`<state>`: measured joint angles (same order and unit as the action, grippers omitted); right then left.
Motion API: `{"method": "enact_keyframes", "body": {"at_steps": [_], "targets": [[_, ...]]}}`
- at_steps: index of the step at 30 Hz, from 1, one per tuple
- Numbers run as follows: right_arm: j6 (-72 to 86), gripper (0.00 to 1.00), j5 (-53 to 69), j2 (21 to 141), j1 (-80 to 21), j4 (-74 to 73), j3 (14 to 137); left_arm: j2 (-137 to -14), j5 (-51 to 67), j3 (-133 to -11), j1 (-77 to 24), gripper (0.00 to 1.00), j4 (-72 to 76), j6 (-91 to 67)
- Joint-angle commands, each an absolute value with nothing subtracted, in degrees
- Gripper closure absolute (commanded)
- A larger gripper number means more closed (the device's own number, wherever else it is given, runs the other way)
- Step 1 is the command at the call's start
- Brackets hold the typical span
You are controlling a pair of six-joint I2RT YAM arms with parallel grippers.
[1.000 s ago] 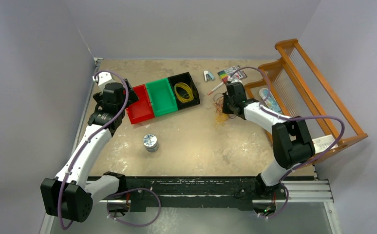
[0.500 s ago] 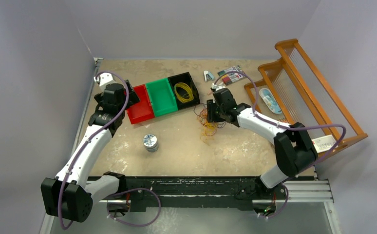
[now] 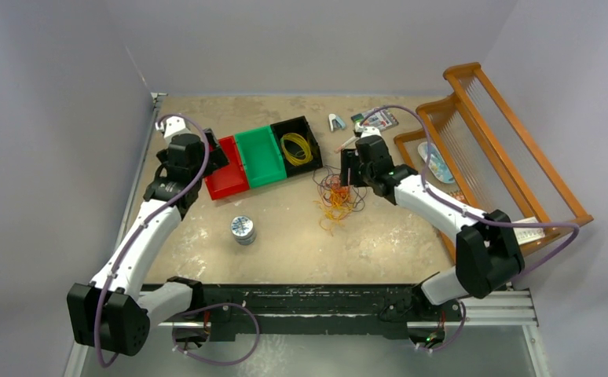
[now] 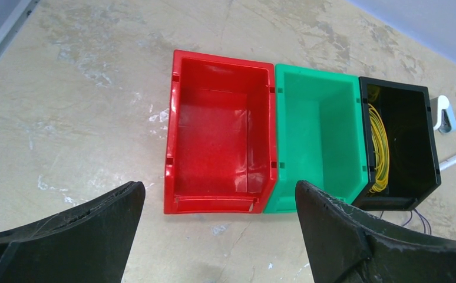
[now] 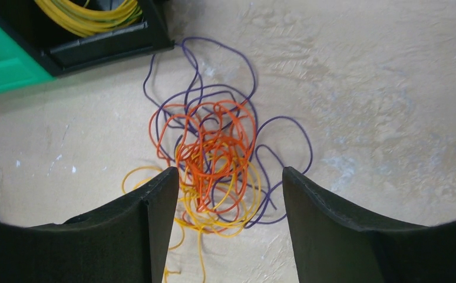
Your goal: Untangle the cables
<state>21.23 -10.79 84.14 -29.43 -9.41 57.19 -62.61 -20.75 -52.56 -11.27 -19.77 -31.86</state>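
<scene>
Hovering right claw (image 5: pixel 230 172): jaws parted, nothing pinched. Directly beneath it lies the tangle of thin orange, yellow and purple cables (image 5: pixel 214 156), slack on the mottled beige table (image 5: pixel 390 88). I judge the claw is placed there to single out one strand. The wires are glossy and springy, looped through each other, with orange densest mid-heap. Beyond the claw, to its left: a rigid black plastic bin (image 5: pixel 114 44) holding a neat yellow coil (image 5: pixel 90 12). Left claw (image 4: pixel 220 194): spread wide, holding nothing, over a smooth red plastic bin (image 4: pixel 222 61); probably on standby.
</scene>
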Motion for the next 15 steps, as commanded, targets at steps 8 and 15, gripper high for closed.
{"method": "enact_keyframes", "body": {"at_steps": [8, 15], "targets": [[15.0, 0.33, -2.8, 90.9, -22.3, -4.4, 63.4, -63.7, -16.7, -53.3, -11.9, 0.02, -15.7, -29.6], [7.9, 0.33, 7.6, 99.2, -21.3, -1.3, 69.1, -64.2, -14.9, -53.0, -12.0, 0.04, -15.0, -29.7]]}}
